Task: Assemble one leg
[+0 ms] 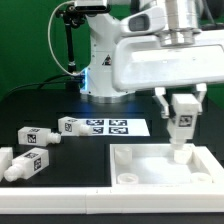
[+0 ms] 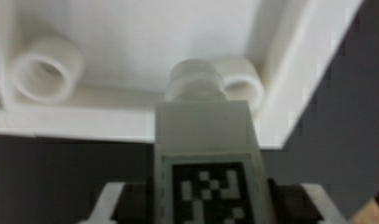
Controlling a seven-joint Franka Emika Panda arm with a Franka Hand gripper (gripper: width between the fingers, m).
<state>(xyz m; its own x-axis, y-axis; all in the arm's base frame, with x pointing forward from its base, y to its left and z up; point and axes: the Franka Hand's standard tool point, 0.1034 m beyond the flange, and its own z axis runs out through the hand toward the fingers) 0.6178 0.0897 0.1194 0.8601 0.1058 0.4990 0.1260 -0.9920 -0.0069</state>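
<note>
My gripper [image 1: 181, 112] is shut on a white leg [image 1: 181, 130] with black-and-white tags and holds it upright over the far right corner of the large white panel [image 1: 150, 172]. In the wrist view the leg [image 2: 207, 150] runs from between my fingers [image 2: 125, 200] down towards a raised corner socket [image 2: 218, 80], its stub end still above and beside that socket. A second socket [image 2: 44, 75] lies apart from it on the panel. Four more legs lie on the dark table at the exterior view's left: the first [image 1: 70, 125], the second [image 1: 35, 137], the third [image 1: 22, 163] and a fourth cut off at the left edge.
The marker board [image 1: 112, 127] lies flat on the table behind the panel. The arm's white base [image 1: 100, 70] stands at the back. A white raised border [image 1: 60, 205] runs along the table's near edge.
</note>
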